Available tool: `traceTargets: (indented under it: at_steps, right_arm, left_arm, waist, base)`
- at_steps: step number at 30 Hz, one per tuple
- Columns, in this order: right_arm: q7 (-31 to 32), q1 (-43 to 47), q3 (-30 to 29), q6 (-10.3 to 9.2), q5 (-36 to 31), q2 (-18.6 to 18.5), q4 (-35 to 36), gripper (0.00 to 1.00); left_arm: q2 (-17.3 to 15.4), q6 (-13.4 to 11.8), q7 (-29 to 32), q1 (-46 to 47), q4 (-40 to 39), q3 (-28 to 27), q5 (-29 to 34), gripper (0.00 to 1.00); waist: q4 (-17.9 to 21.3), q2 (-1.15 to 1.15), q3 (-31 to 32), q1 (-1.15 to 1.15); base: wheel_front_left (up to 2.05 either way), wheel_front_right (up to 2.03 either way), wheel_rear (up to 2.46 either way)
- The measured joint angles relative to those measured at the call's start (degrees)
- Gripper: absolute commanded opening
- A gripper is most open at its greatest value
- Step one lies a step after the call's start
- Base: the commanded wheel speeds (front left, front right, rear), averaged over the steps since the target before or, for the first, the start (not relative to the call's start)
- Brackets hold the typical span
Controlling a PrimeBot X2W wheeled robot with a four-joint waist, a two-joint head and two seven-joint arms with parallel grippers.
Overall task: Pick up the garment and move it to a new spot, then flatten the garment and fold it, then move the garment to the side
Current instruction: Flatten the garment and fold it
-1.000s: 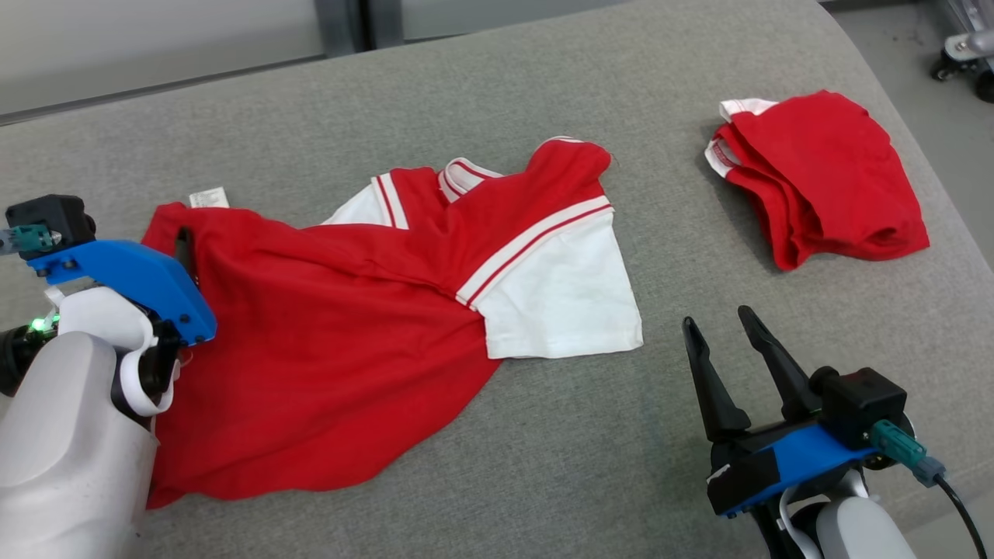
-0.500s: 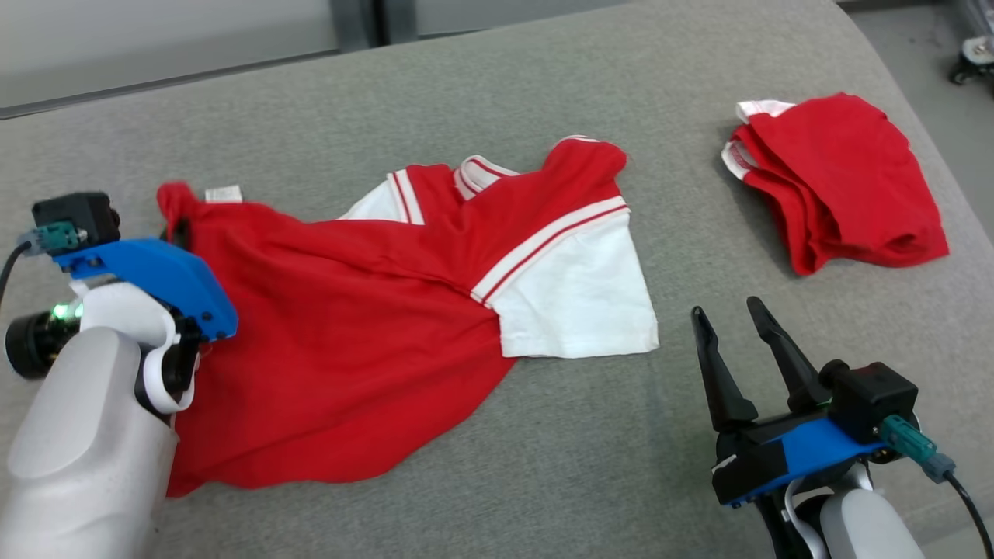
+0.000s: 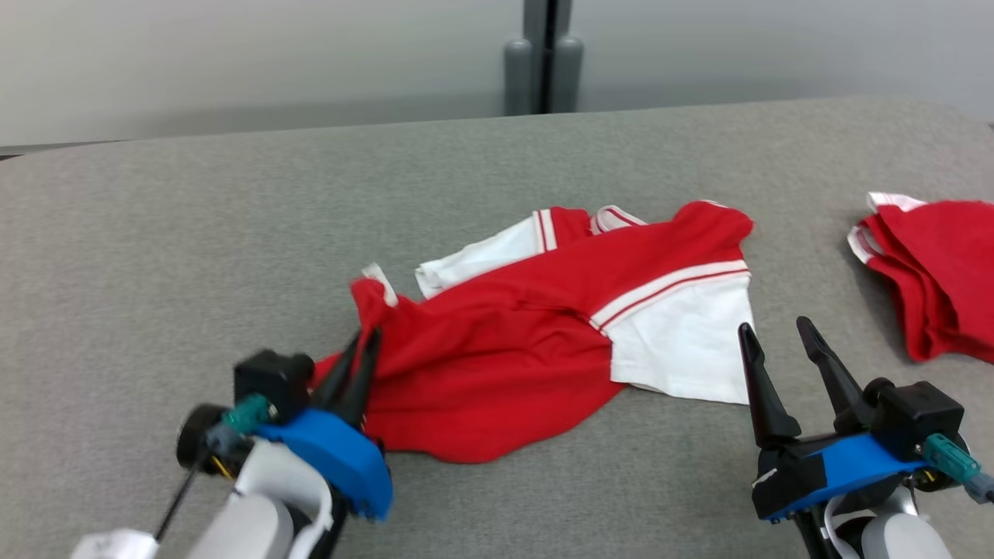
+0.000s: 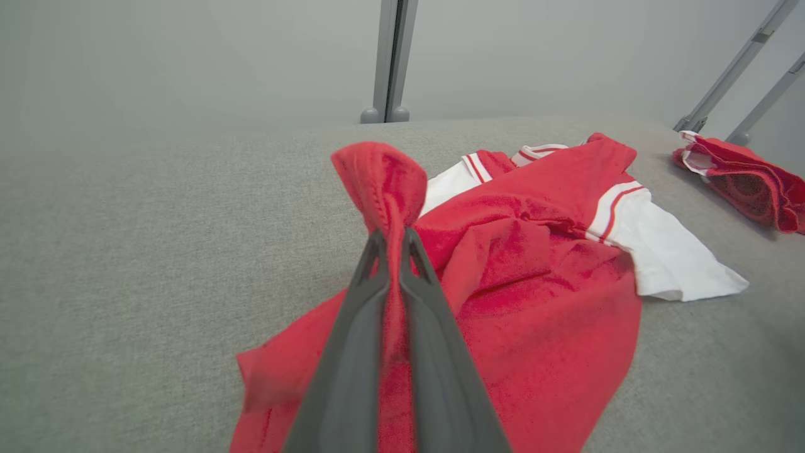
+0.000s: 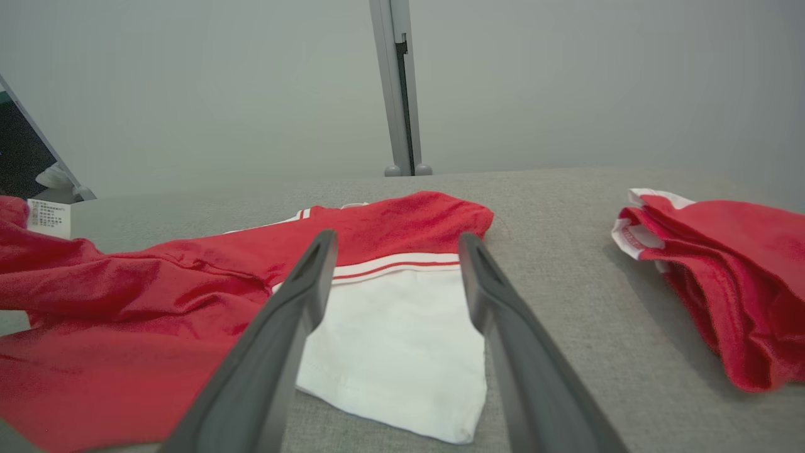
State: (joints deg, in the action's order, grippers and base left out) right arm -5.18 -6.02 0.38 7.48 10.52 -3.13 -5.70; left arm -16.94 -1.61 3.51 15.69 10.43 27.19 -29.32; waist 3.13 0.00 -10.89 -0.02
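The garment (image 3: 505,349) is a red shirt with white sleeves, lying crumpled on the grey padded table (image 3: 194,233). My left gripper (image 3: 365,340) is shut on a red corner of its hem, which bunches up above the fingertips in the left wrist view (image 4: 393,238). From that corner the rest of the shirt (image 4: 534,270) trails away to the right. At the lower right my right gripper (image 3: 774,328) stands open, just short of the white sleeve (image 5: 402,327). Its fingers (image 5: 295,302) hold nothing.
A folded pile of red and white garments (image 3: 940,272) lies at the right side of the table, also seen as a folded pile (image 5: 736,264) from the right wrist. A grey post (image 3: 543,62) stands behind the table's far edge. The table's far left is bare grey fabric.
The head camera has shifted. My left gripper has shut on the shirt's hem corner and drawn it up and inward, bunching the red cloth. The right gripper stays open.
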Motion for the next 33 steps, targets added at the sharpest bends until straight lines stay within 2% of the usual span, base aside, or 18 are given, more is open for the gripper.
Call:
traceTargets:
  at_steps: [6,7,8,9,14,18,21,33]
  right_arm:
    - [1.1,1.8,-1.0,0.0,-0.4,0.0,1.4,1.0]
    - [1.3,1.9,-1.1,0.0,-0.4,0.1,1.6,1.0]
    - [1.4,2.0,-1.2,0.0,-0.4,0.1,1.8,1.0]
    - [1.6,2.0,-1.2,0.0,-0.4,0.1,1.9,1.0]
    - [1.8,2.5,-1.3,0.0,-0.3,0.1,2.2,1.0]
    - [1.8,2.7,-1.1,0.0,0.0,0.1,2.2,1.0]
    - [1.8,2.7,-0.9,0.0,0.1,0.1,2.2,1.0]
    - [1.0,1.1,0.1,0.0,0.5,0.2,1.5,1.0]
  left_arm:
    - [-0.2,0.2,6.3,-10.1,-9.0,6.5,-0.9,0.0]
    - [-0.1,0.5,8.4,-11.3,-9.6,7.5,-1.8,0.13]
    - [0.2,0.5,10.6,-12.6,-10.0,8.5,-3.3,0.85]
    - [0.2,0.9,12.3,-13.6,-10.5,9.5,-4.1,1.0]
    - [-0.4,-0.5,15.9,-14.8,-14.1,8.2,-7.2,1.0]
    - [-3.0,-4.8,15.5,-14.6,-18.5,1.7,-7.9,1.0]
    - [-5.0,-6.4,15.4,-13.6,-18.2,-0.7,-7.0,1.0]
    - [-3.9,-7.2,19.6,-3.8,-0.7,0.1,-5.4,1.0]
  waist:
    - [-3.6,0.0,1.6,0.0]
    - [-3.9,0.0,1.7,0.0]
    - [-4.2,0.0,1.9,0.0]
    - [-4.4,0.0,2.0,0.0]
    - [-5.0,0.0,2.5,0.01]
    - [-4.8,0.0,2.8,0.01]
    - [-4.2,0.0,2.7,0.01]
    - [-0.4,0.0,-0.5,0.02]
  base:
    - [0.0,0.0,0.0]
    - [0.0,0.0,0.0]
    - [0.0,0.0,0.0]
    - [0.0,0.0,0.0]
    - [0.0,0.0,0.0]
    - [0.0,0.0,0.0]
    - [0.0,0.0,0.0]
    - [0.0,0.0,0.0]
